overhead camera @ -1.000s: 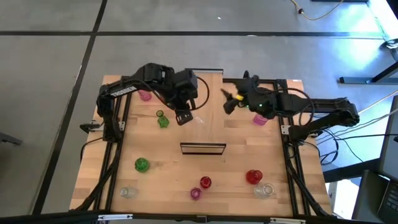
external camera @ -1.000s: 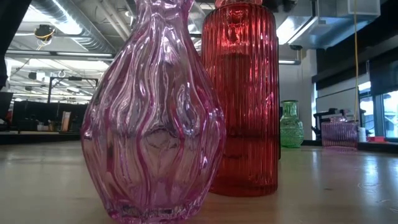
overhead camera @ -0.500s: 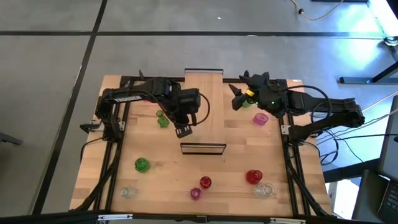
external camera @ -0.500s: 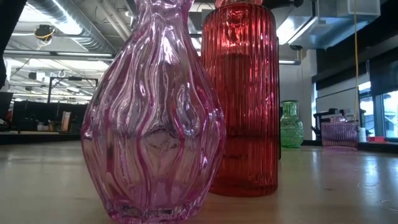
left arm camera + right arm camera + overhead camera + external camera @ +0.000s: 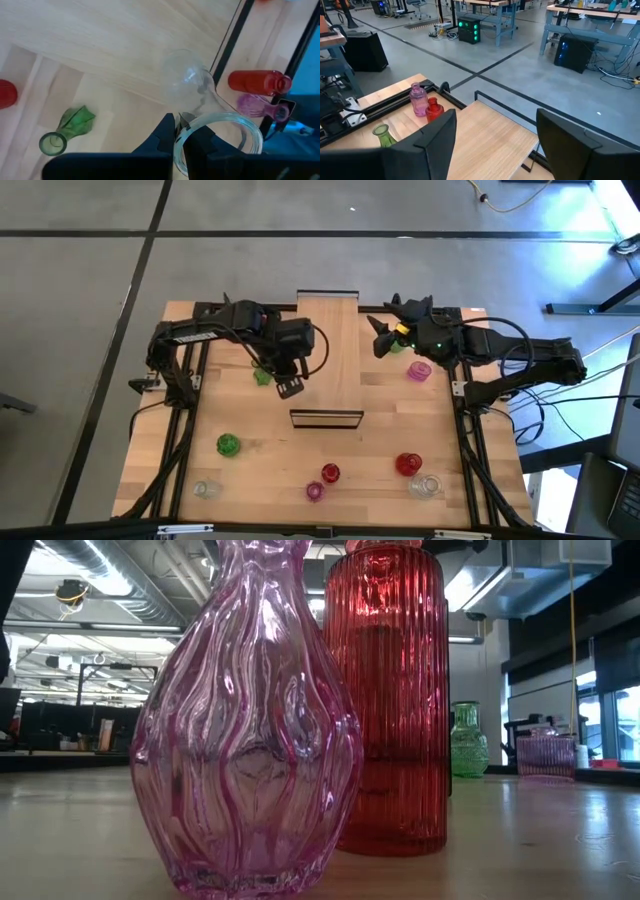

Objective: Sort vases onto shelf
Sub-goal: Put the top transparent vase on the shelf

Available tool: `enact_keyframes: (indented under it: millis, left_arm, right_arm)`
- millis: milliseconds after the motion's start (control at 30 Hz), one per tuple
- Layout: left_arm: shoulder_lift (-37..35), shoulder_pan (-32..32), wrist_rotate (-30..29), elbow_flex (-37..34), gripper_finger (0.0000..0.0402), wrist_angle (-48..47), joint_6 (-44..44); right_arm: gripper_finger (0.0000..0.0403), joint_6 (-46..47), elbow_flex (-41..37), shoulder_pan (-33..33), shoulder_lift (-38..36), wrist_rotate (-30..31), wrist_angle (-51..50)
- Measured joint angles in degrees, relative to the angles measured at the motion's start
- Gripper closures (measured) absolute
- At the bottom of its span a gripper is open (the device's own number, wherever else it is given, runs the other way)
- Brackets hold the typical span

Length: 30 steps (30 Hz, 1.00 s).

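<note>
My left gripper (image 5: 289,387) hovers beside the shelf's (image 5: 328,350) left edge and is shut on a clear vase (image 5: 187,80). My right gripper (image 5: 384,340) is open by the shelf's far right side, with nothing between its fingers (image 5: 495,145). The shelf, a long light-wood box, has its dark-framed end (image 5: 326,418) toward the near edge. Several other vases stand on the table: green (image 5: 262,376), green (image 5: 228,444), red (image 5: 330,473), pink (image 5: 419,370). The low view shows a pink vase (image 5: 245,730) and a red ribbed vase (image 5: 390,700) up close. My left gripper (image 5: 181,137) holds the clear vase by its mouth rim (image 5: 178,131). The rim's wall runs between the two fingers, one finger (image 5: 200,142) seemingly inside the mouth and the other outside. The round body points away past the fingertips. Whether the vase rests on anything, I cannot tell.
Near the table's front edge stand a clear vase (image 5: 205,489), a pink one (image 5: 315,492), a red one (image 5: 407,464) and a clear one (image 5: 427,485). Black frame rails run along both table sides (image 5: 185,430). The shelf's top (image 5: 490,125) shows bare wood.
My left gripper, holding the clear vase, has moved down and a little toward the near-left, from over the shelf's left edge to beside it; the arm has flattened out. My right gripper drew back slightly toward the far right, then kept still.
</note>
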Motion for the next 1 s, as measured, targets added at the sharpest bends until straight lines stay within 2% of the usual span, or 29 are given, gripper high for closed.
enact_keyframes:
  millis: [467,667,867,1000]
  left_arm:
    - [-0.3,0.1,1.8,-4.1,0.0392,0.4,0.4]
    - [-0.3,0.2,0.7,-4.0,0.0391,0.3,0.5]
    - [-0.1,0.6,-1.3,-3.4,0.0361,-0.2,0.5]
    - [-0.1,0.6,-0.7,-3.4,0.0358,-0.1,0.5]
  right_arm:
    - [0.015,0.0,0.0,0.0,0.0,-1.5,0.1]
    - [0.015,0.0,0.0,0.0,0.0,-1.5,0.1]
    - [0.015,0.0,0.0,0.0,0.0,-1.5,0.1]
    - [0.015,0.0,0.0,0.0,0.0,-1.5,0.1]
